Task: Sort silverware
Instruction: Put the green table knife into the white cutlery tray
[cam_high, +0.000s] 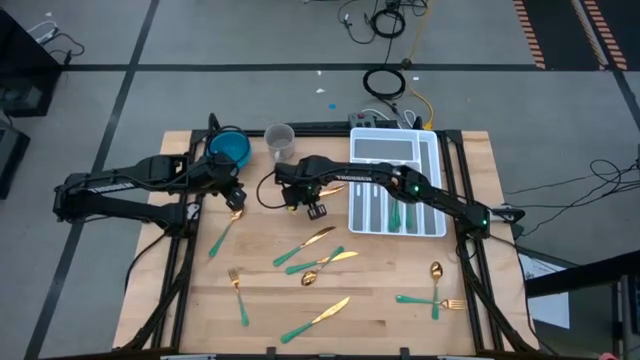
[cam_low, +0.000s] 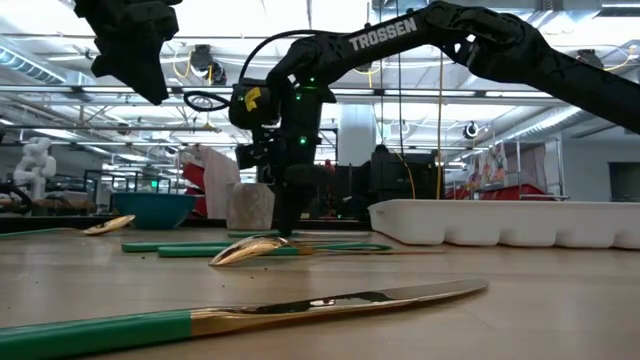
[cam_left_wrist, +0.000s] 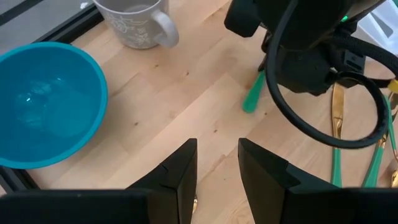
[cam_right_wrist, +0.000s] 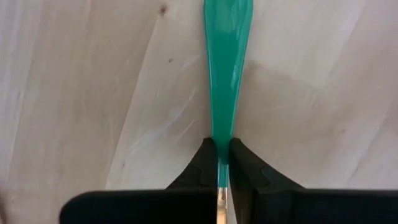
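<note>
Gold-headed, teal-handled silverware lies loose on the wooden table: knives (cam_high: 318, 237) (cam_high: 318, 318), spoons (cam_high: 310, 278) (cam_high: 436, 272) and forks (cam_high: 238, 290) (cam_high: 432, 301). Several pieces lie in the white divided tray (cam_high: 432, 175). My right gripper (cam_right_wrist: 222, 146) is down at the table's middle (cam_low: 283, 232), shut on one piece's teal handle. My left gripper (cam_left_wrist: 217, 165) is open and empty, raised (cam_low: 130, 50) near the blue bowl (cam_high: 230, 148), over a spoon (cam_high: 236, 213). My right gripper pinches the slim teal handle (cam_right_wrist: 222, 134) between its two fingertips, near where the teal meets the gold. The fingers point down from above and lie across the handle. The handle's free end (cam_left_wrist: 252, 99) lies low over the wood; I cannot tell whether it is lifted.
A grey mug (cam_high: 280, 140) stands beside the blue bowl at the far edge. The white tray stands at the far right. The two grippers are close together at the table's far middle. Bare wood shows along the near left.
</note>
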